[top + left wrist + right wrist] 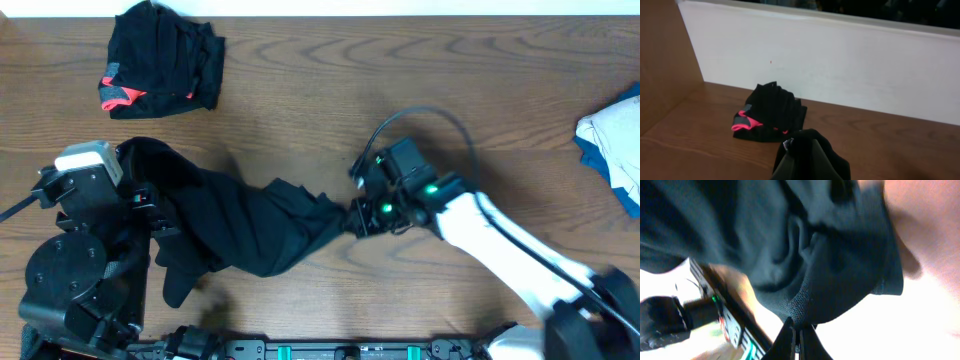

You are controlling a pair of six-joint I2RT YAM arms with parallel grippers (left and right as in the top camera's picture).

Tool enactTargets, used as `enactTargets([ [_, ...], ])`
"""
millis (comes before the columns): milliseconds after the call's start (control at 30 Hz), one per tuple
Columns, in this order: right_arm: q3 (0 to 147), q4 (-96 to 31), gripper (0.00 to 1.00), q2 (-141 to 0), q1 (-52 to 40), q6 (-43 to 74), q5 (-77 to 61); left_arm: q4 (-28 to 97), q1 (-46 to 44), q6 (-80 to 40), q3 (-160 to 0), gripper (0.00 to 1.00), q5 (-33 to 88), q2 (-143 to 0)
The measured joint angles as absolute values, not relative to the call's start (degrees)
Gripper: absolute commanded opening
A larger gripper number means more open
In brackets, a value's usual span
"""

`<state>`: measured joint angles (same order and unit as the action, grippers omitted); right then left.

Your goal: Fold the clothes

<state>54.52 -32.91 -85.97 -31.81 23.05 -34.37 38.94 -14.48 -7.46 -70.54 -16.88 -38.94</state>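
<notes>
A long black garment (pixel 250 225) hangs stretched between my two grippers near the table's front. My left gripper (pixel 140 195) is shut on its left end; in the left wrist view the cloth (pixel 812 157) bunches at the fingertips. My right gripper (pixel 352 215) is shut on its right end; in the right wrist view the closed fingertips (pixel 798 332) pinch a fold of the black fabric (pixel 805 255). A second black garment with coral-red trim (pixel 160 60) lies folded at the back left, and it also shows in the left wrist view (pixel 767 112).
A white and blue cloth pile (pixel 615 140) lies at the right edge. A white wall (pixel 840 65) borders the table's far side. The wooden table (pixel 320 100) spreads between the garments.
</notes>
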Motion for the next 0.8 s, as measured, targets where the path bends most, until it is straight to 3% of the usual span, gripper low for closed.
enactTargets([
  [333,66.4,-41.3,0.01,-73.2,-25.5,21.8,-18.1,37.6,-14.5,-7.5,-70.8,0.06,-15.8,-39.0],
  [800,80.8,-50.7,0.01,-70.5,-19.4,21.0,4.5,38.1,-14.5,-7.5,-77.6,0.06,-13.9,-39.0],
])
